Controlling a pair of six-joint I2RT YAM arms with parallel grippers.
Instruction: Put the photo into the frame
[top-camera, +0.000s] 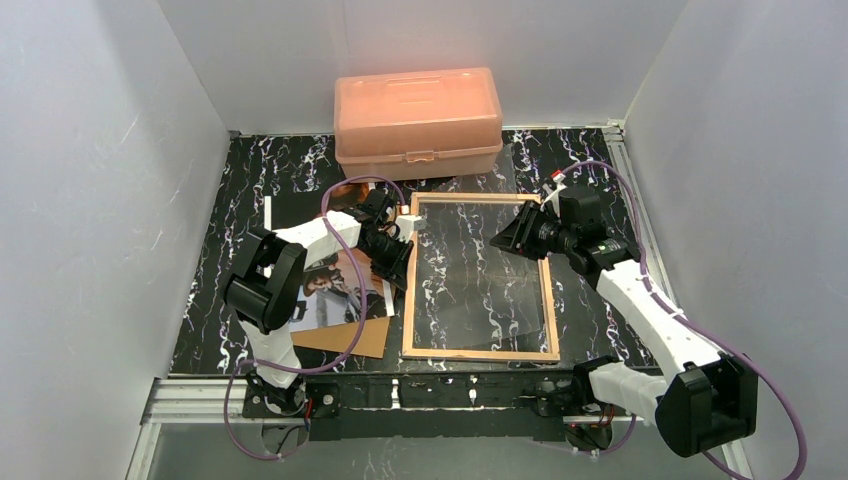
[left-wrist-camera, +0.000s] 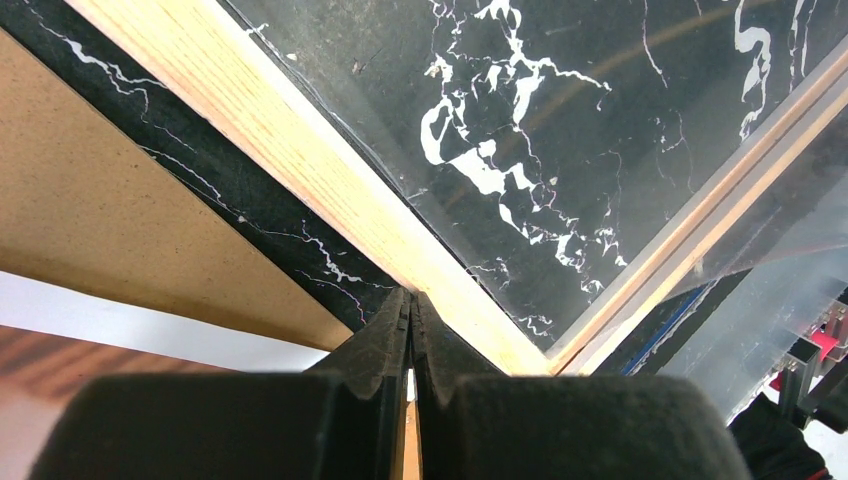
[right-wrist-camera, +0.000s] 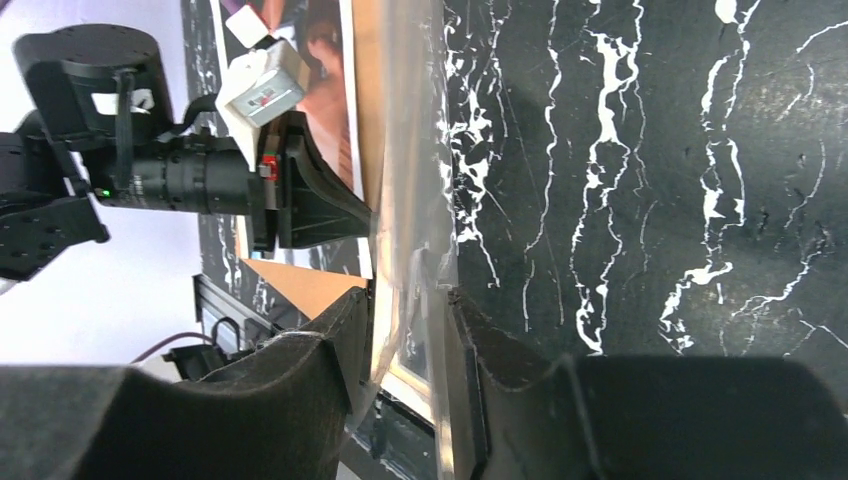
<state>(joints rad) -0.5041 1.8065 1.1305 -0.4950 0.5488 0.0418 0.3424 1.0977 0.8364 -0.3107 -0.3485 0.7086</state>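
Observation:
The frame (top-camera: 478, 352) lies flat at the table's centre, tan back up, with a clear pane in it. The photo (top-camera: 335, 290) lies face up left of it, on the brown backing board (top-camera: 350, 338), partly under my left arm. My left gripper (top-camera: 403, 247) is shut, its tips against the outer edge of the frame's left rail (left-wrist-camera: 300, 150) about midway along it. In the left wrist view the gripper (left-wrist-camera: 412, 297) holds nothing I can make out. My right gripper (top-camera: 515, 237) hovers inside the frame's far right part. Its jaws (right-wrist-camera: 410, 300) are open, astride a clear sheet (right-wrist-camera: 410, 150).
An orange plastic box (top-camera: 418, 118) stands at the back, just beyond the frame. White walls close in both sides. The photo's white border (left-wrist-camera: 120, 325) and the backing board (left-wrist-camera: 100, 200) lie close to my left fingers. The left arm's wrist (right-wrist-camera: 150, 175) faces my right gripper.

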